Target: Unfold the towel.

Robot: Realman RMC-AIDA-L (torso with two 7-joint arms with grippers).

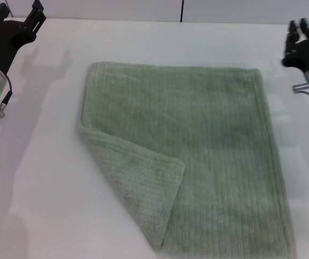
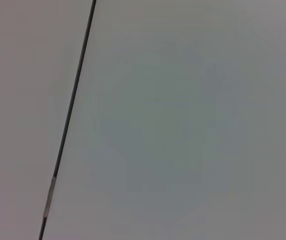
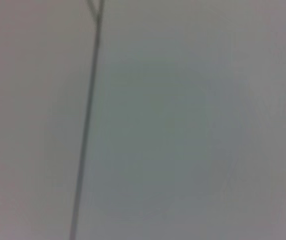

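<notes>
Towel [image 1: 197,151] flat on table [image 1: 46,189], near-left corner folded over.

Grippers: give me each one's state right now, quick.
Left gripper: open, holding nothing, raised at the table's far left, clear of the towel.
Right gripper: partly open, whether opening, closing or still cannot be told; at the far right, not touching the towel.

Table [image 1: 46,178]: white, smooth, matte, filling nearly the whole head view. Soft grey shadows lie on it at the left side. Wall [image 1: 89,8]: pale panels behind the far table edge, split by a dark vertical seam [image 1: 182,9]. Both wrist views show only plain pale surface crossed by one thin dark line [image 2: 70,115].
</notes>
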